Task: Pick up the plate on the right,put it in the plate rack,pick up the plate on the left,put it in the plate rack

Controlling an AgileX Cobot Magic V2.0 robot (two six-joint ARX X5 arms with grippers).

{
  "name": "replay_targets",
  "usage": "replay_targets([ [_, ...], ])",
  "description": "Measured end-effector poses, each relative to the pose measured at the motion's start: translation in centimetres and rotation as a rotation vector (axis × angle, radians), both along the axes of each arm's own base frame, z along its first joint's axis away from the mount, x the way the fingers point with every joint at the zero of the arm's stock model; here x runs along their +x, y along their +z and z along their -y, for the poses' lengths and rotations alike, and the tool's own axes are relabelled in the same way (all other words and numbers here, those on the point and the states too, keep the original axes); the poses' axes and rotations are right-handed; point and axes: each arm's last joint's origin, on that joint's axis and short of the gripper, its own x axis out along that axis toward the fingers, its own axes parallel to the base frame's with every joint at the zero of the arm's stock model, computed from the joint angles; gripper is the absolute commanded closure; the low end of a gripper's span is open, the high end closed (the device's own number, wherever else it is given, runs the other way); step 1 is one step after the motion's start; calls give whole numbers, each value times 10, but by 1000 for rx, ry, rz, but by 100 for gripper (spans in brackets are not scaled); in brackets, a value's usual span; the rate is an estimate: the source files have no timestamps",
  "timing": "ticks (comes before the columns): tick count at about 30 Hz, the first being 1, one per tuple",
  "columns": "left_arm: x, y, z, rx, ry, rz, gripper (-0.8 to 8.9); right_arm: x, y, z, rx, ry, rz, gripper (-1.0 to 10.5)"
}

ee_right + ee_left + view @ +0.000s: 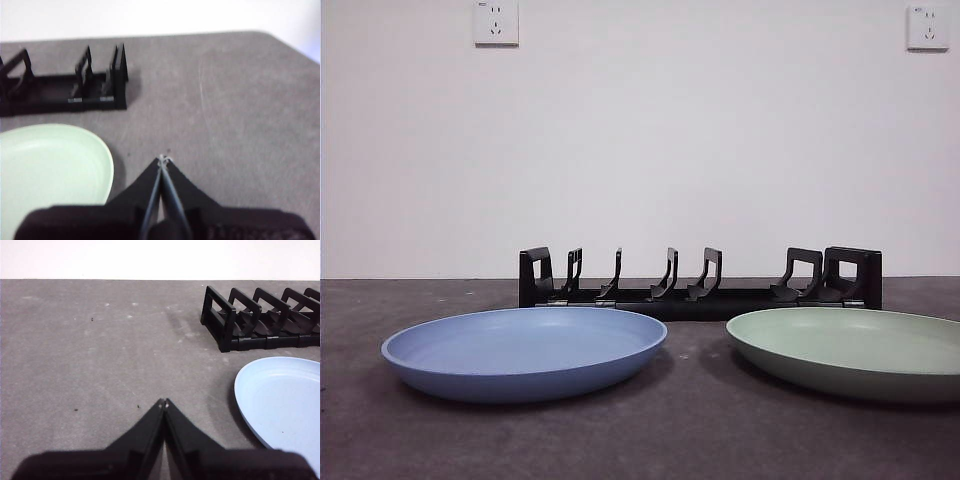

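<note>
Missing from front view, both pincers sit closed.

**Even, soft light; right wrist view blurred**

Front view: bright, diffuse light on the white wall, no glare. Soft shadows lie under the blue plate and green plate; focus sharp. Left wrist view: sharp, table evenly lit, a faint shadow beside the plate rack. Right wrist view: soft focus throughout, rack edges smeared, green plate washed pale, far corner overexposed.
</note>
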Motion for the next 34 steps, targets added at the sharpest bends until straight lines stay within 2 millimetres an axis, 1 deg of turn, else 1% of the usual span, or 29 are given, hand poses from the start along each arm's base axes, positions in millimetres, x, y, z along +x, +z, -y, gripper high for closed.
replay_targets([
  [3,0,0,0,-14,-1,2,820,1,3,0,56,-10,31,956],
  [6,0,3,1,-41,-9,14,820,2,9,0,108,-3,100,958],
  [8,-1,8,1,-54,-18,22,820,0,17,-1,126,-4,126,958],
  [12,-3,30,1,-84,-36,62,820,-2,42,-1,164,-4,174,958],
  [16,-3,54,2,-107,-63,66,820,-1,70,-2,203,46,181,958],
  [22,2,89,6,-142,-186,-36,820,6,112,-5,234,133,24,958],
  [29,13,125,10,-160,-357,-201,820,11,162,-8,189,288,-204,958],
  [34,16,150,13,-157,-447,-286,820,10,190,-10,170,346,-306,958],
])
